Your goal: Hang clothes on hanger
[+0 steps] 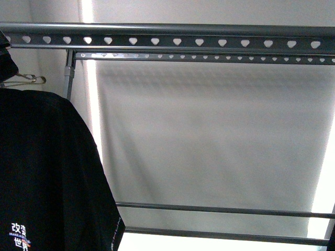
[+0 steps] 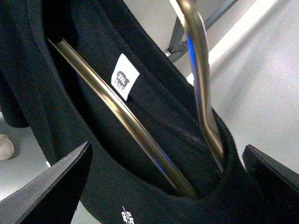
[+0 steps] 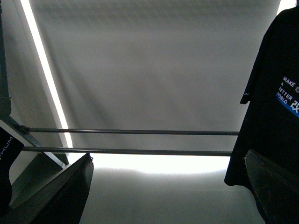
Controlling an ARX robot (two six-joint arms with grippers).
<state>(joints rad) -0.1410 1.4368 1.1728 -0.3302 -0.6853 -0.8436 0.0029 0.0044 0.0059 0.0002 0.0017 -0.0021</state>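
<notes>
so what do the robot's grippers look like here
Only the finger ends show, in the wrist views. The left gripper has two matte black wedge-shaped fingers tapering to blunt tips. The right gripper has the same wedge fingers, looking dark grey against the backlight. No cables or markings show on them; the arms are out of view.

Shirt: matt black cloth, fine knit (white tag looks smoother)
Hanger: glossy smooth metal
Rail: dull grey metal
</notes>
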